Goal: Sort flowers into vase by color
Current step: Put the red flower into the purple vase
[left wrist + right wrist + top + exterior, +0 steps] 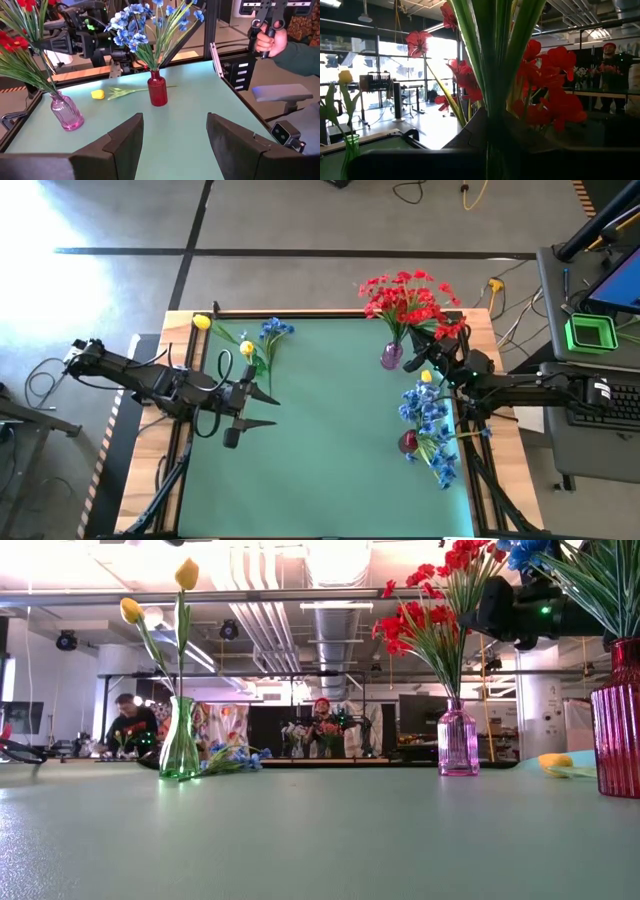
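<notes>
We see green flower stems [495, 75] pinched in the closed right gripper [440, 370] above the pink vase [391, 357], while the left gripper [262, 407] hovers spread, empty.

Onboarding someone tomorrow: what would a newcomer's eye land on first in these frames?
Probably the red flowers fanning out of the pink vase at the mat's far right, with the blue flowers in the red vase just nearer. Next, the right gripper, shut on green stems above the pink vase, and a yellow tulip lying loose on the mat.
</notes>
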Robot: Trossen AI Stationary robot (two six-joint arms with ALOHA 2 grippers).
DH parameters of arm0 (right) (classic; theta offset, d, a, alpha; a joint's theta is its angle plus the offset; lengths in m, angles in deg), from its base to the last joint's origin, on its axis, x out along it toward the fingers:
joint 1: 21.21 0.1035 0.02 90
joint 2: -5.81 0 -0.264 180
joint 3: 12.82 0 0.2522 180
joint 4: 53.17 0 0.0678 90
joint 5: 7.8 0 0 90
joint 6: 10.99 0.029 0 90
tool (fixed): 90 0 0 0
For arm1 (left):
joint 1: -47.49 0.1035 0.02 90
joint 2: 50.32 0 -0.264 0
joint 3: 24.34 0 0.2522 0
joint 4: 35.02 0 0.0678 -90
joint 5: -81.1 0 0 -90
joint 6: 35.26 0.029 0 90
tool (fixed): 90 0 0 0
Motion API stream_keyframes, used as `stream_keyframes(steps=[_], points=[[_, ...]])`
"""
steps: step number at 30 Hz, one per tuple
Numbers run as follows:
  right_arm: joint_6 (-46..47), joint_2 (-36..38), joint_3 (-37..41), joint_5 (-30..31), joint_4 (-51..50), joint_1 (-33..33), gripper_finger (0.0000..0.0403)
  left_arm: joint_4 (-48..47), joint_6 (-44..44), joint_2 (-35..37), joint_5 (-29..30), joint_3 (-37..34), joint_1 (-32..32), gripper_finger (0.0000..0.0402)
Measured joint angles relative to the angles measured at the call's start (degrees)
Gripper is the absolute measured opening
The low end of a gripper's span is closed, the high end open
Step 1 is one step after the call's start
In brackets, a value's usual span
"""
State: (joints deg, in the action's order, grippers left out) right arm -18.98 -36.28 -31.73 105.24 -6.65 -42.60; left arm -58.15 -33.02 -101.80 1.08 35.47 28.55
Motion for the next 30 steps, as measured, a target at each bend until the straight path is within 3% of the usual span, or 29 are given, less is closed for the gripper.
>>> stream_keyframes(steps=[7, 30], points=[[3.0, 0.0, 0.0, 2.5, 0.0, 0.0, 0.0024, 0.0, 0.0, 0.0, 0.1, 0.0, 0.0, 0.0205], [4.4, -0.8, 0.0, 0.6, 3.4, 0.0, 0.0023, 3.4, 1.1, 0.0, 0.3, -1.6, 0.0, 0.0205]])
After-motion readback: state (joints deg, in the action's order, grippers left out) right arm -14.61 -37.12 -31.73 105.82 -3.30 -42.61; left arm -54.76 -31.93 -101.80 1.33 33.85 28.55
